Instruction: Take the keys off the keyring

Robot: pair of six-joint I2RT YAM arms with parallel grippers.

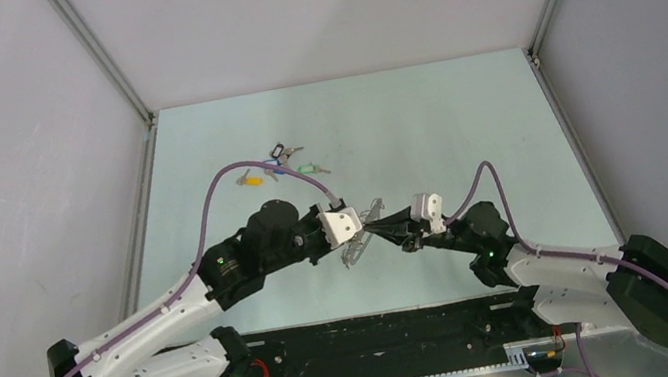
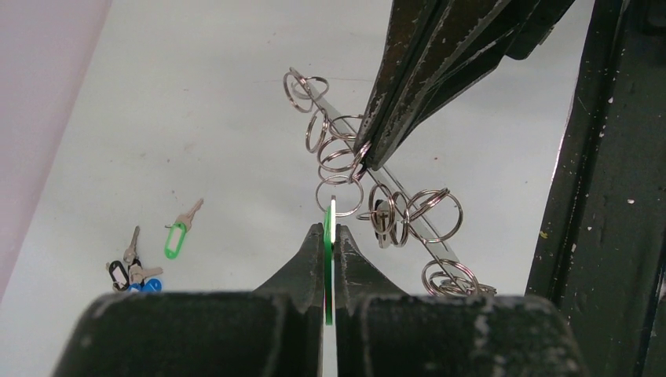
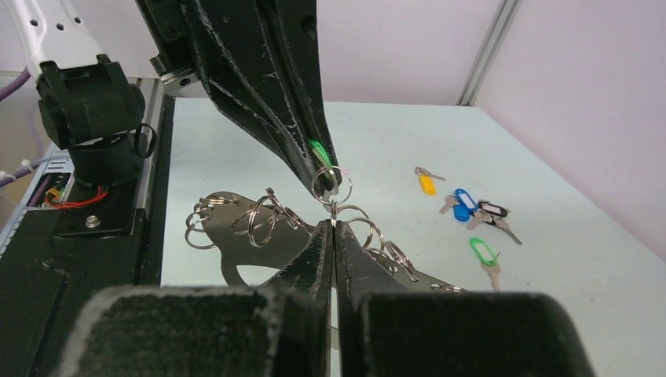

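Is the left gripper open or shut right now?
Shut: the left gripper clamps a thin green key tag edge-on, no gap beside it.

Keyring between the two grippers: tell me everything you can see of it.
The keyring is a flat, silvery-grey strap loop, metal by its look, with an oval opening and many thin split rings strung along it. It hangs tilted between the arms, apparently off the table. The right gripper is shut on it among the rings; the left gripper is shut on a green tag hooked to one ring. Keys on it cannot be made out.
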